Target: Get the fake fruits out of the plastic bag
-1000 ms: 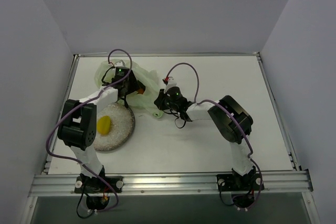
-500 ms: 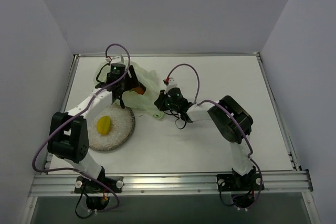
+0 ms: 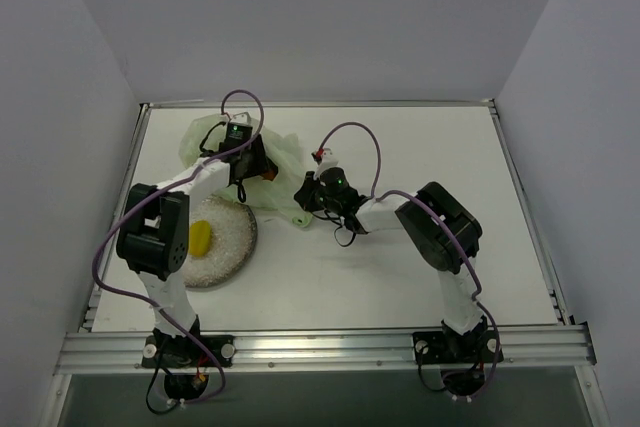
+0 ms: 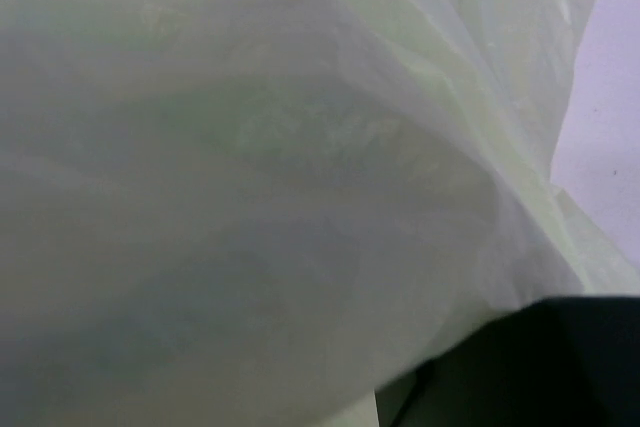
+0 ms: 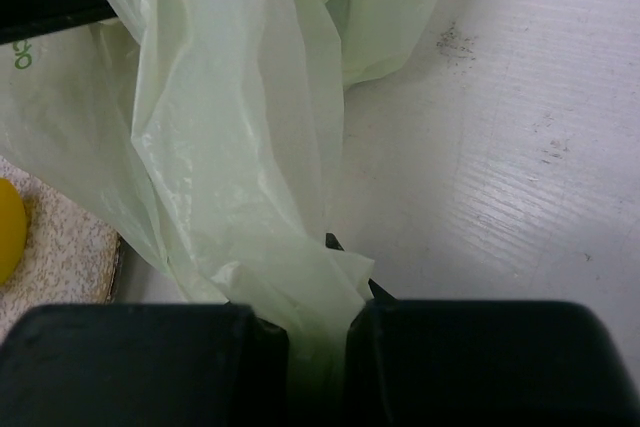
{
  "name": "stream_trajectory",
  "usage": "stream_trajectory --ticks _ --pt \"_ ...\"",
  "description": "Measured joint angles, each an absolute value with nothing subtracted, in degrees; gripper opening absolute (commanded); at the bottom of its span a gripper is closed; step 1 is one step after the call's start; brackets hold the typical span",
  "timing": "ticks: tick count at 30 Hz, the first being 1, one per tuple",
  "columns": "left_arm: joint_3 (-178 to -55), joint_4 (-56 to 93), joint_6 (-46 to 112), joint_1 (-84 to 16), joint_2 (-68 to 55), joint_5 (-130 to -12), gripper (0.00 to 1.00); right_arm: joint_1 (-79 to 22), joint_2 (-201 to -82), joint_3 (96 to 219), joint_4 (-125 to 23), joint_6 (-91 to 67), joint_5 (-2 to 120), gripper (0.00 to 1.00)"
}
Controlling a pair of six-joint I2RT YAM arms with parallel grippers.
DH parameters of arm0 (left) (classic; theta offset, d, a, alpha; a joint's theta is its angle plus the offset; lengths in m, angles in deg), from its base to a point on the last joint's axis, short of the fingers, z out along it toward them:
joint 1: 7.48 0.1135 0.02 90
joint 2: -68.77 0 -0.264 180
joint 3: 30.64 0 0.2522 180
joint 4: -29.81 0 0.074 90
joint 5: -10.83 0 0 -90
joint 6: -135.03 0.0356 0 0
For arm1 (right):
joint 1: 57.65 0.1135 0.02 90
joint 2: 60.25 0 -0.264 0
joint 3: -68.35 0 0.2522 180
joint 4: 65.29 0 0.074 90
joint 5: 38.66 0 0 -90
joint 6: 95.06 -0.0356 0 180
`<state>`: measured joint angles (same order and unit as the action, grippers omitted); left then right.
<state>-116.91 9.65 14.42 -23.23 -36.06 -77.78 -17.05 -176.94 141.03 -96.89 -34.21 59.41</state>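
Left gripper (image 3: pixel 244 161) shifted right vs 0.5 s ago, nose buried in plastic bag (image 3: pixel 283 152) film, opening can't tell. Right gripper (image 5: pixel 318 332) still clamped on bag's near corner. Yellow fruit (image 3: pixel 200 239) unchanged on plate (image 3: pixel 232 233) beside bag

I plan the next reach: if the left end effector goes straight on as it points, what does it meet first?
The plastic bag: its pale green film fills the left wrist view, seemingly close ahead of the left end effector. Depth is unclear.
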Motion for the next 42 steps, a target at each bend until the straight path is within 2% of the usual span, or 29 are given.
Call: stream_trajectory --ticks 4,9,10,20,21,24,25,28,34,42 --pt "-116.91 10.11 14.42 -23.28 -37.0 -77.52 0.47 -17.05 -176.94 140.94 -97.26 -34.23 59.54 0.0" --pt "-116.8 11.51 14.46 -23.28 -37.75 -77.1 0.7 -16.68 -176.94 140.81 -97.55 -34.4 59.65 0.0" --pt "-116.62 11.82 14.53 -23.28 -37.9 -76.84 0.71 -16.66 -176.94 140.81 -97.59 -34.43 59.65 0.0" --pt "-115.82 11.99 14.46 -23.63 -41.57 -75.53 0.73 -15.96 -176.94 140.81 -97.59 -34.49 59.7 0.0" --pt "-115.82 12.1 14.57 -23.69 -42.01 -75.66 0.72 -15.96 -176.94 140.81 -97.59 -34.56 59.7 0.0" --pt "-115.99 12.28 14.35 -24.0 -42.14 -76.16 0.59 -15.94 -176.94 140.81 -97.59 -34.64 59.7 0.0" --pt "-115.99 12.32 14.4 -24.04 -42.16 -76.34 0.49 -15.94 -176.94 140.81 -97.59 -34.64 59.72 0.0" --pt "-115.9 12.76 14.2 -24.3 -42.12 -77.23 0.4 -15.94 -176.94 140.81 -97.59 -34.64 59.72 0.0" --pt "-110.26 13.94 14.05 -24.41 -35.89 -80.38 0.38 -15.94 -176.94 140.81 -97.59 -34.67 59.74 0.0" --pt "-105.26 15.97 12.23 -24.39 -16.28 -83.11 0.39 -15.94 -176.96 140.85 -97.59 -34.8 59.74 0.0"
